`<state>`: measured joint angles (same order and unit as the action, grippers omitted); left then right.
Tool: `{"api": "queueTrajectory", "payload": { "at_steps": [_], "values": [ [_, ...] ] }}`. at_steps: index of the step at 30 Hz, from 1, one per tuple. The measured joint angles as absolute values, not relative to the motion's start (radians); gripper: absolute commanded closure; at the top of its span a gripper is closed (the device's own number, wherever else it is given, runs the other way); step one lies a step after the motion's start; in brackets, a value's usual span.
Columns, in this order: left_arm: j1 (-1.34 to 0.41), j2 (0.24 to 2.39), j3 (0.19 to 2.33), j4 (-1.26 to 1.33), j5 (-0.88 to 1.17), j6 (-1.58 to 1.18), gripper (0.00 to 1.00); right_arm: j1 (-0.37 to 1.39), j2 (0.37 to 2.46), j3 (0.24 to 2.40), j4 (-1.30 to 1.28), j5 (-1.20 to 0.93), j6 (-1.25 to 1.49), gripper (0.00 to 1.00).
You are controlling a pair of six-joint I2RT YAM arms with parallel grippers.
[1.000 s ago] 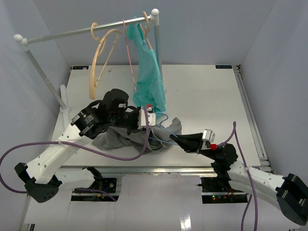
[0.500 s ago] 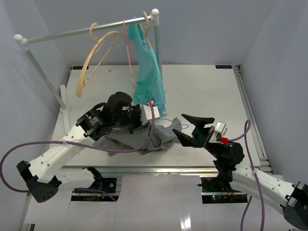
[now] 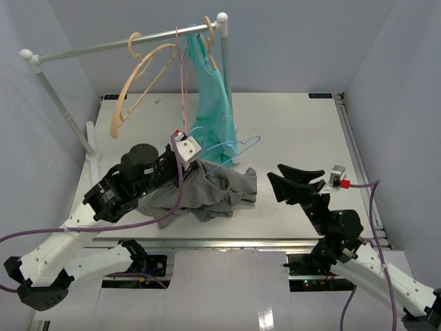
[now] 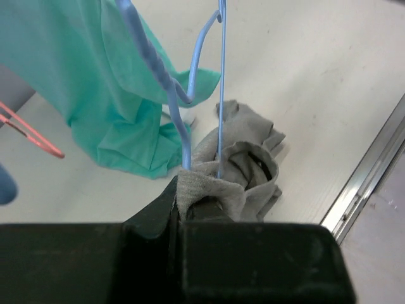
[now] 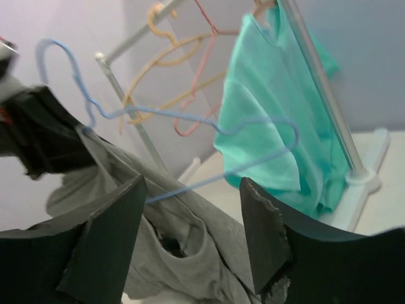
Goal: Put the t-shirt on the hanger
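The gray t-shirt [image 3: 224, 189] lies bunched on the table, one fold lifted. My left gripper [image 3: 195, 164] is shut on that fold [image 4: 209, 187], and the wires of the light-blue hanger [image 3: 231, 148] run down into the pinch. In the left wrist view the hanger [image 4: 183, 123] rises straight out of the jaws [image 4: 180, 193]. My right gripper [image 3: 295, 181] stands open to the right of the shirt, apart from it. Between its fingers [image 5: 262, 234] I see the t-shirt [image 5: 190, 259] and the hanger [image 5: 190, 114], with the gripper [image 5: 190, 237] holding nothing.
A clothes rail [image 3: 124, 45] crosses the back left, its post [image 3: 227, 83] standing just behind the shirt. A teal garment [image 3: 215, 110], tan hangers [image 3: 138, 69] and a pink hanger [image 3: 182, 76] hang from it. The table's metal front edge [image 3: 241, 241] is close below the shirt.
My right gripper opened, let go of the shirt area and drew back to the right. My left gripper rose and moved back-left, lifting the hanger and a fold of shirt.
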<state>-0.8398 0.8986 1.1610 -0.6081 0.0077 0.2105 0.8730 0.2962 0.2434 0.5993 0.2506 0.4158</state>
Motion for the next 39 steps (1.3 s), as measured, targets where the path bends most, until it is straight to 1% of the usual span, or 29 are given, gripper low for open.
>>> {"api": "queueTrajectory", "payload": {
  "at_steps": [6,10,17,22,27,30,31,32,33,34,35,39],
  "values": [
    [-0.84,0.817,1.059,-0.498,0.077,0.143,1.0,0.875,0.648,0.316,0.541,0.22,0.516,0.39],
    [-0.84,0.785,0.999,-0.452,0.122,0.114,1.0,0.886,0.781,0.317,0.552,0.192,0.549,0.42],
    [-0.84,0.767,0.99,-0.404,0.135,0.087,1.0,0.929,0.874,0.318,0.649,0.177,0.594,0.43],
    [-0.84,0.765,0.989,-0.385,0.131,0.085,1.0,1.038,0.909,0.318,0.69,0.227,0.587,0.43],
    [-0.84,0.764,0.988,-0.38,0.125,0.082,1.0,1.125,0.952,0.322,0.695,0.314,0.573,0.47],
    [-0.84,0.761,0.987,-0.379,0.119,0.081,1.0,1.133,0.986,0.324,0.708,0.348,0.573,0.53],
    [-0.84,0.759,0.986,-0.379,0.119,0.081,1.0,1.133,1.001,0.325,0.717,0.355,0.573,0.57],
    [-0.84,0.757,0.984,-0.378,0.119,0.081,1.0,1.133,1.019,0.326,0.726,0.359,0.573,0.72],
    [-0.84,0.756,0.982,-0.376,0.119,0.081,1.0,1.133,1.035,0.327,0.735,0.361,0.572,0.83],
    [-0.84,0.754,0.979,-0.373,0.119,0.08,1.0,1.134,1.049,0.327,0.743,0.361,0.573,0.9],
    [-0.84,0.753,0.976,-0.371,0.121,0.079,1.0,1.134,1.062,0.328,0.752,0.361,0.571,0.92],
    [-0.84,0.749,0.973,-0.372,0.159,0.082,1.0,1.121,1.062,0.328,0.763,0.374,0.553,0.92]
  ]
}}
